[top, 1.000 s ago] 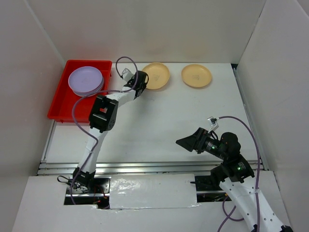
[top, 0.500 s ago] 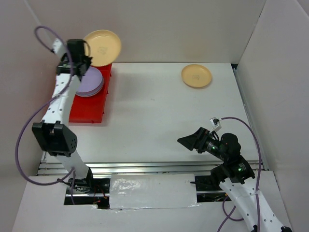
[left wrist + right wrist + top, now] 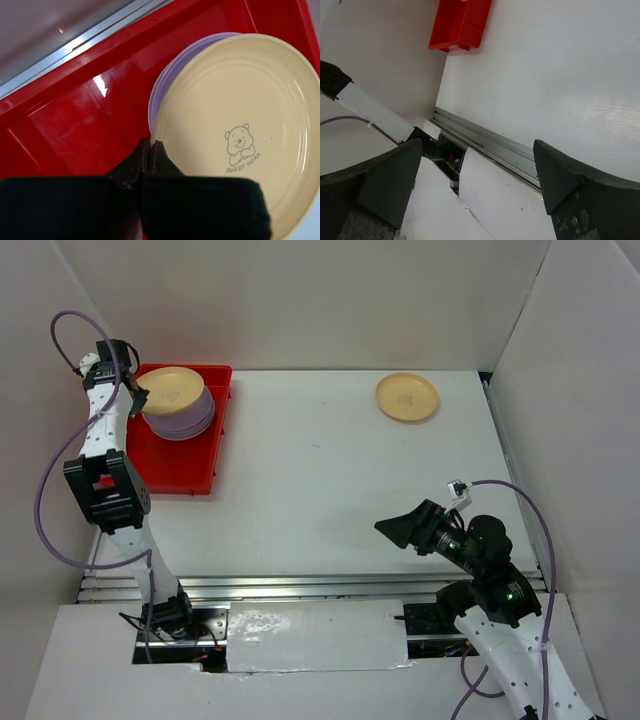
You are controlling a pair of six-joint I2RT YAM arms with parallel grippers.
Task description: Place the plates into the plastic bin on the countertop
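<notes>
The red plastic bin (image 3: 182,468) sits at the far left of the white countertop (image 3: 320,470). It holds a stack of purple plates (image 3: 188,422). My left gripper (image 3: 134,396) is shut on the rim of a cream plate (image 3: 172,388) and holds it on or just above that stack. In the left wrist view the fingertips (image 3: 161,150) pinch the edge of the cream plate (image 3: 240,100), which has a bear emblem; a purple plate (image 3: 197,44) shows under it inside the bin (image 3: 75,115). A second cream plate (image 3: 407,397) lies at the far right. My right gripper (image 3: 400,530) is open and empty.
White walls close in the table on three sides. A metal rail (image 3: 300,585) runs along the near edge and also shows in the right wrist view (image 3: 490,145). That view shows the bin (image 3: 462,20) far off and the open right gripper (image 3: 480,170).
My left arm lifted a cream plate off the far middle of the table, swung it left over the bin and lowered it onto the purple stack. The right arm barely moved.
</notes>
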